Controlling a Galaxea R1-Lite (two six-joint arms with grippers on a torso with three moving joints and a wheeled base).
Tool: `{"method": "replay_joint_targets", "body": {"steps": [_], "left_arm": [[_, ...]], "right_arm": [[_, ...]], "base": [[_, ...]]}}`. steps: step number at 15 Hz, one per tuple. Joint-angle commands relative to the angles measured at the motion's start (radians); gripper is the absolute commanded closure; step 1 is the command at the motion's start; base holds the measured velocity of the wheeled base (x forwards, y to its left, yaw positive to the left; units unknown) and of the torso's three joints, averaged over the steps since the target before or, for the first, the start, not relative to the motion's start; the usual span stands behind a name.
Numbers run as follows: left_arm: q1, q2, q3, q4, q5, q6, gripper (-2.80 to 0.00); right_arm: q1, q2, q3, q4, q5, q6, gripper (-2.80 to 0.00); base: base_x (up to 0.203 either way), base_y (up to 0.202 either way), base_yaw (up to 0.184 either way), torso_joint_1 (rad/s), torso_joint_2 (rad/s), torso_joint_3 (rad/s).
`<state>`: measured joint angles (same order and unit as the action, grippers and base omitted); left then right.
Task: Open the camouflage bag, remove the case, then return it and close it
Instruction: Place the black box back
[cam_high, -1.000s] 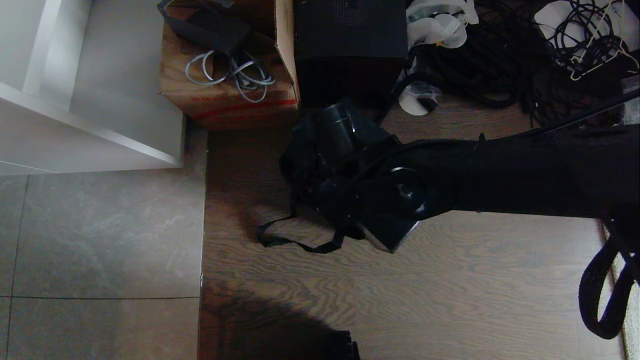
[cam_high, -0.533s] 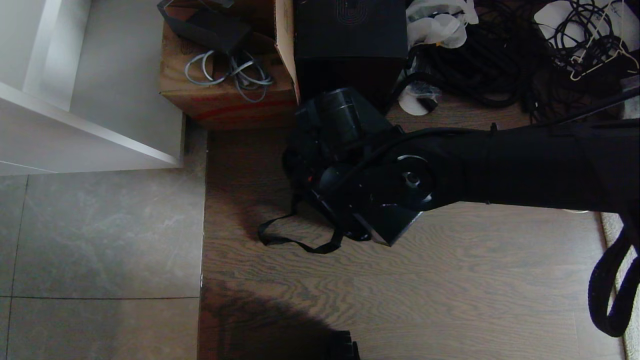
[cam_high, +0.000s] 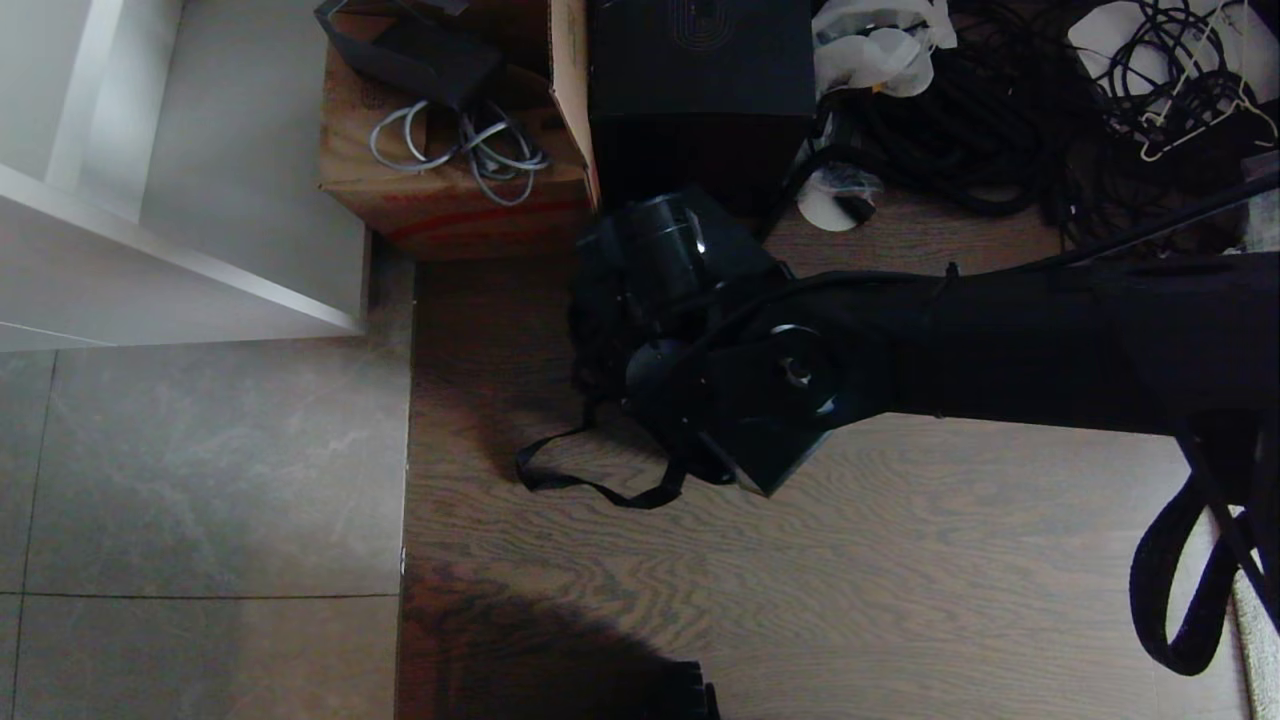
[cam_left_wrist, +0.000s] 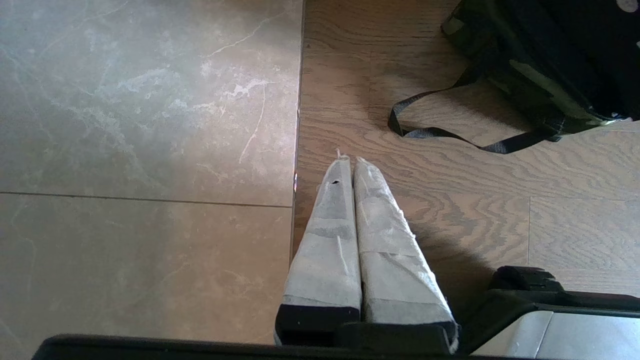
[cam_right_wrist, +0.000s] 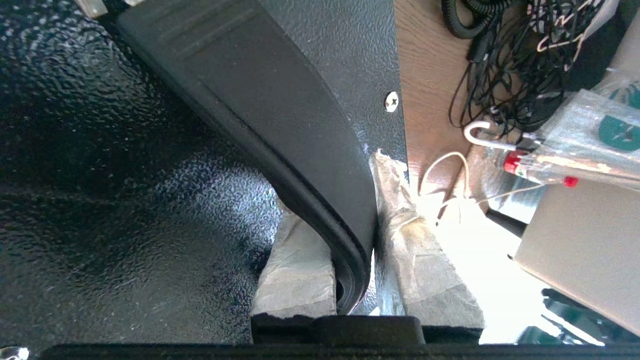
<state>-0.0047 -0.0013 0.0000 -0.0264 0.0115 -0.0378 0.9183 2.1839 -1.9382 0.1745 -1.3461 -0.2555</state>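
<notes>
To your left, the left gripper (cam_left_wrist: 350, 165) hangs idle over the wood floor (cam_high: 900, 600), taped fingers pressed together on nothing. The camouflage bag (cam_left_wrist: 530, 75) sits on the floor ahead, its strap (cam_high: 590, 485) trailing toward you. On your right, the right gripper (cam_right_wrist: 357, 225) is over the bag, clamped on the handle of the black case (cam_right_wrist: 125, 175).
</notes>
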Motion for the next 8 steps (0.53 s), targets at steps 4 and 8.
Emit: {"method": "replay_joint_targets", "body": {"steps": [4, 8], "left_arm": [[0.000, 0.001, 0.008, 0.000, 0.001, -0.001, 0.00], [0.000, 0.001, 0.008, 0.000, 0.001, -0.001, 0.00]], "right_arm": [[0.001, -0.002, -0.008, 0.000, -0.005, 0.021, 0.00], [0.001, -0.026, -0.008, 0.001, -0.005, 0.045, 0.00]], "base": [[0.000, 0.000, 0.000, 0.000, 0.00, 0.000], [0.000, 0.000, 0.000, 0.000, 0.00, 0.000]]}}
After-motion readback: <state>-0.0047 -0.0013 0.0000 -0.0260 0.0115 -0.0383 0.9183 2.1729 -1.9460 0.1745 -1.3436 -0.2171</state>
